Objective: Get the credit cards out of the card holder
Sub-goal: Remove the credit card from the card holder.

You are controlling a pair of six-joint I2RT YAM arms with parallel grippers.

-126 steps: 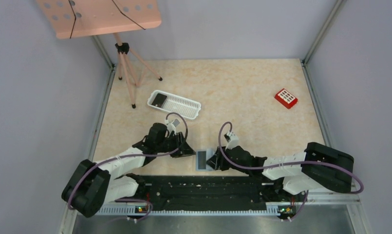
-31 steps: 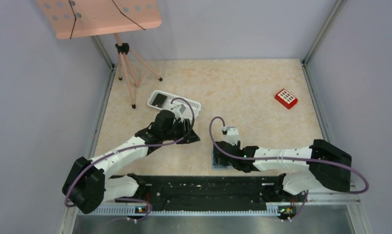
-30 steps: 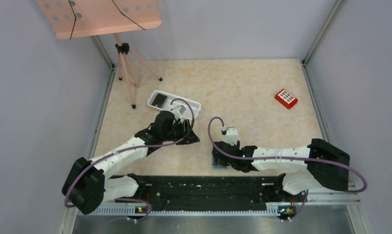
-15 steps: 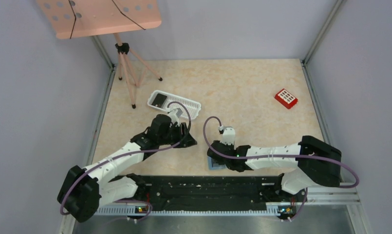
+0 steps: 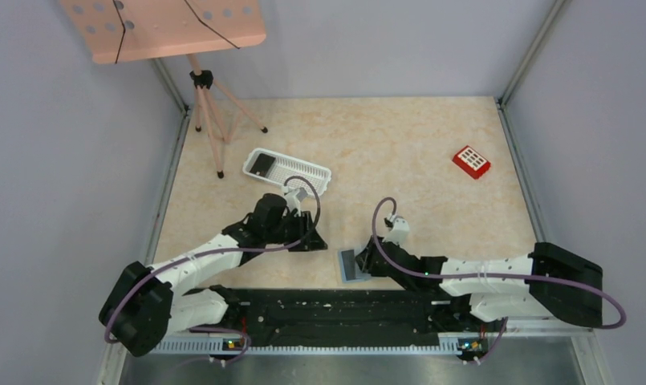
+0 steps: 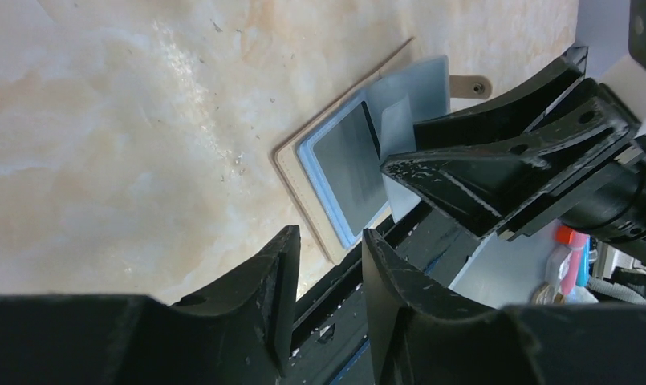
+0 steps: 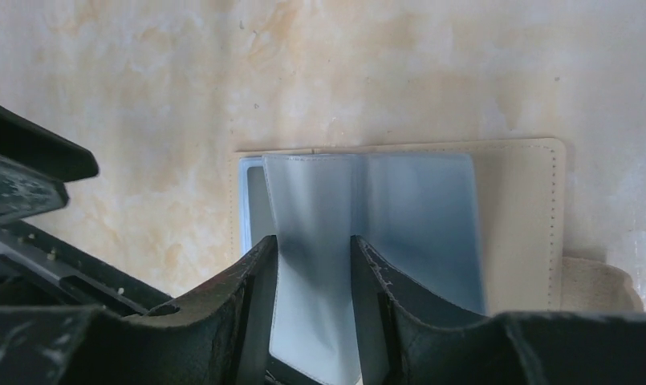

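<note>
right gripper (image 7: 311, 245): sleeve leaf (image 7: 416, 216) between fingers, pinch unclear | left gripper (image 6: 327, 234): slightly open, empty | I'd hold leaf up, slide dark card (image 6: 350, 172) ahead of left fingertips out of card holder (image 7: 516, 216)

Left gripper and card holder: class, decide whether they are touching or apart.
Apart. In the top external view, a strip of bare table separates the left gripper from the card holder.

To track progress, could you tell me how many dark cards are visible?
2: one card lies in the white basket, at its left end; one sits in the open card holder. Its sleeves may hide more.
</note>
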